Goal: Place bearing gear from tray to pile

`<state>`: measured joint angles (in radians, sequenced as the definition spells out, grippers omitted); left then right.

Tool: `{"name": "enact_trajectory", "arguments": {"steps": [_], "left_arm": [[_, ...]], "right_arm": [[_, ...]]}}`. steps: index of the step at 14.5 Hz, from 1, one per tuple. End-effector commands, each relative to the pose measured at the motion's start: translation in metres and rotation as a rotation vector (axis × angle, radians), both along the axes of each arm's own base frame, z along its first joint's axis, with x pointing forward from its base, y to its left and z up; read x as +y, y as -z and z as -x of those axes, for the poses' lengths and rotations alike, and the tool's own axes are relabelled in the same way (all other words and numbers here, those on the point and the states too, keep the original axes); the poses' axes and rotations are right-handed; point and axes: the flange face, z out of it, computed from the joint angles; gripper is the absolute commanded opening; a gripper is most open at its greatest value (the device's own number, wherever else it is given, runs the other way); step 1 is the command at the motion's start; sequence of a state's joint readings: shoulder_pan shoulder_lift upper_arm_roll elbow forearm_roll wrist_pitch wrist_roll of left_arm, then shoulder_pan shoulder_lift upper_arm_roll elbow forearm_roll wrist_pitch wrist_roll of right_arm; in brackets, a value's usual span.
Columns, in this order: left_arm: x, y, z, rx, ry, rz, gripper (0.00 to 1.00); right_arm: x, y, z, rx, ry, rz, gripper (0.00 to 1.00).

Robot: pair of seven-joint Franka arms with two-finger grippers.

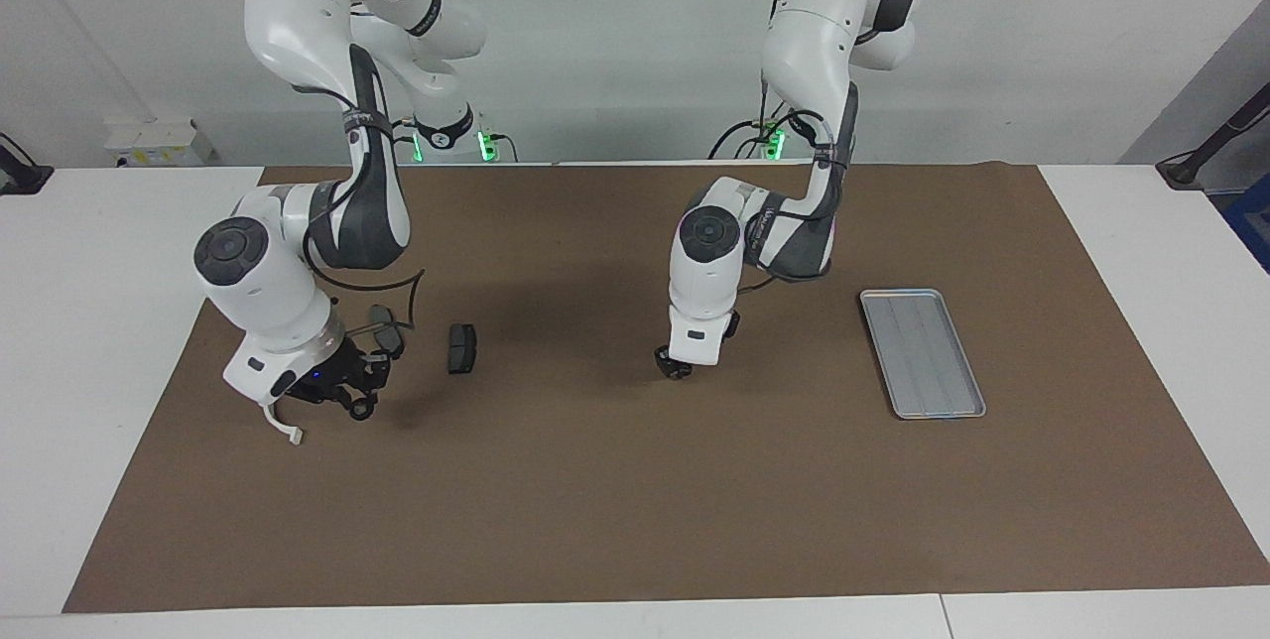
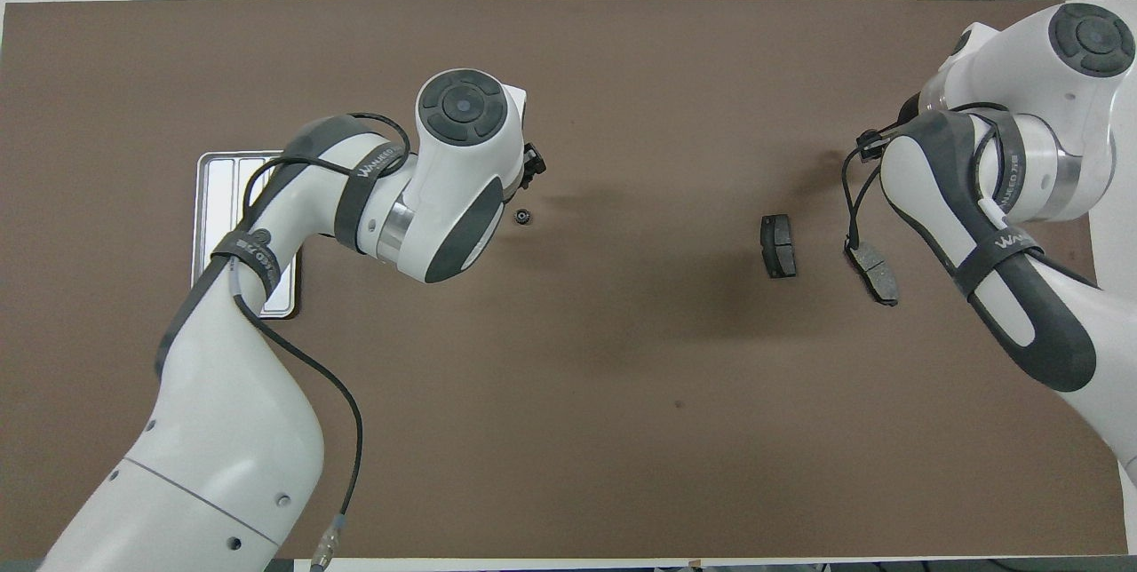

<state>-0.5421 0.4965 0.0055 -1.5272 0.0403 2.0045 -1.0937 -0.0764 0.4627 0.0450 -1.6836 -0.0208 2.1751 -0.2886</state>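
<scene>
Bearing gear [image 2: 523, 217] lay on brown mat [image 2: 568, 430] mid-table, well apart from tray [image 1: 923, 351] and from pile's dark pads [image 2: 779, 245]; likely drop point for handover, not final spot. Left gripper [image 1: 677, 368] hung just over gear; fingers' spread not discernible, gear looked free of them. Tray bare, toward left arm's end. Right gripper [image 1: 342, 391] low over mat beside pile, holding small dark round part, apparently tidying pile. Gear not yet at pile.

Left claw [image 1: 676, 368] hangs low at mid-table; right claw [image 1: 349, 399] hangs low, fingertips a little apart.
</scene>
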Motion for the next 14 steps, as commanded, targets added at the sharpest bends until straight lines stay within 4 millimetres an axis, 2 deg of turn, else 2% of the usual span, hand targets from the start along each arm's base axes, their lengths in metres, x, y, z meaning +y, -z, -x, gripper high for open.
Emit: {"name": "enact_trajectory", "arguments": {"steps": [1, 4, 6, 8, 9, 11, 12, 14], "left_arm": [[0.053, -0.072, 0.002, -0.022, -0.065, -0.006, 1.00], [0.111, -0.133, 0.005, -0.029, -0.095, -0.003, 1.00], [0.149, -0.166, 0.013, -0.004, -0.021, -0.014, 1.00], [0.206, -0.208, 0.023, -0.004, 0.023, -0.008, 1.00], [0.240, -0.225, 0.028, 0.000, 0.039, -0.007, 1.00], [0.273, -0.243, 0.042, 0.035, 0.145, -0.010, 1.00], [0.284, -0.247, 0.046, 0.047, 0.189, -0.009, 1.00], [0.289, -0.248, 0.048, 0.067, 0.237, -0.008, 1.00]], "right_arm": [[-0.012, 0.008, 0.010, -0.006, -0.022, -0.006, 0.00], [-0.014, 0.027, 0.013, -0.029, -0.037, -0.006, 0.00], [-0.014, 0.036, 0.012, -0.031, -0.037, -0.007, 0.00], [-0.014, 0.039, 0.011, -0.031, -0.035, -0.007, 0.00], [-0.014, 0.041, 0.011, -0.029, -0.034, -0.008, 0.00], [-0.014, 0.042, 0.011, -0.028, -0.023, -0.009, 0.00], [-0.013, 0.042, 0.011, -0.028, -0.014, -0.010, 0.26], [-0.013, 0.042, 0.011, -0.027, 0.009, -0.011, 0.81]]}}
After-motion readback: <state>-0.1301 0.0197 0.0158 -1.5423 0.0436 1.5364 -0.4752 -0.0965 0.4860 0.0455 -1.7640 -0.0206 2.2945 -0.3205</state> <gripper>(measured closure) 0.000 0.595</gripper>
